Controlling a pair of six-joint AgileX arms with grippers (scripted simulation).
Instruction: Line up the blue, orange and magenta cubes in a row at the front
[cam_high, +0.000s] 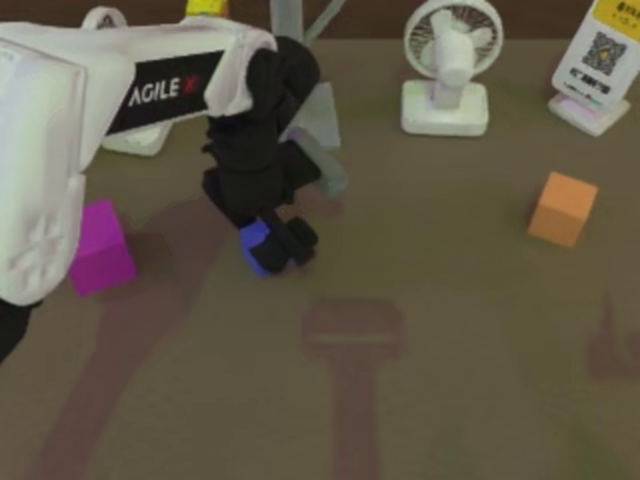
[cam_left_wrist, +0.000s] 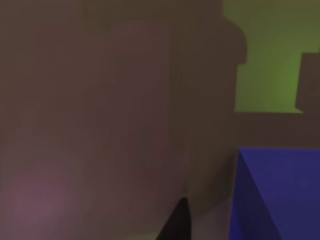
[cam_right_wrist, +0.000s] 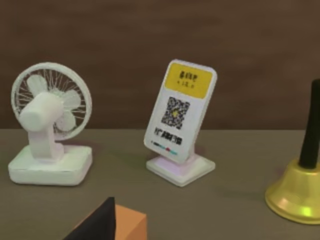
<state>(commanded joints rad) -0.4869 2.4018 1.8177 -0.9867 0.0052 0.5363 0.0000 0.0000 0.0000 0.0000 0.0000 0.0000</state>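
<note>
The blue cube sits left of the table's middle, partly under my left gripper, which is lowered over it and open. In the left wrist view the blue cube is close, and a gap separates it from the one dark fingertip that shows. The magenta cube rests at the left, beside the left arm. The orange cube lies at the right. My right gripper is outside the top view. It is open, one fingertip in front of the orange cube.
A white fan and a QR sign stand at the back right. A grey object stands behind the left gripper. A brass bell shows in the right wrist view. Arm shadows fall across the front.
</note>
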